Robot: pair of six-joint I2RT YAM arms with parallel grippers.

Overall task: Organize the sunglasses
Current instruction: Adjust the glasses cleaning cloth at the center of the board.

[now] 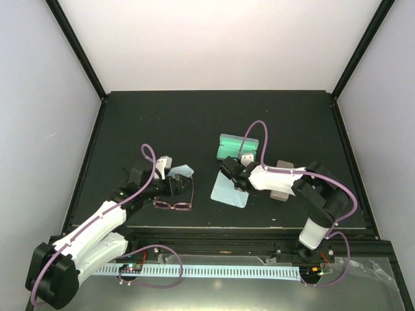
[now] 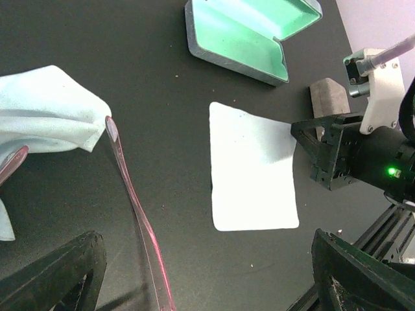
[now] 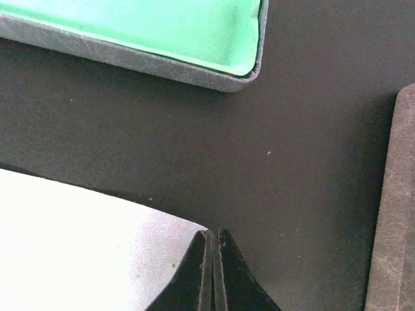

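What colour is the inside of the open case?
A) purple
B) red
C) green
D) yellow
C, because the case lies open and its lining shows bright green.

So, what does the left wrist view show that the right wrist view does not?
Only the left wrist view shows the arm of the pink sunglasses, the crumpled blue cloth and the open left fingers. Only the right wrist view shows that the right fingers are pressed together. Both show the open green-lined case, the flat pale cloth and a grey case.
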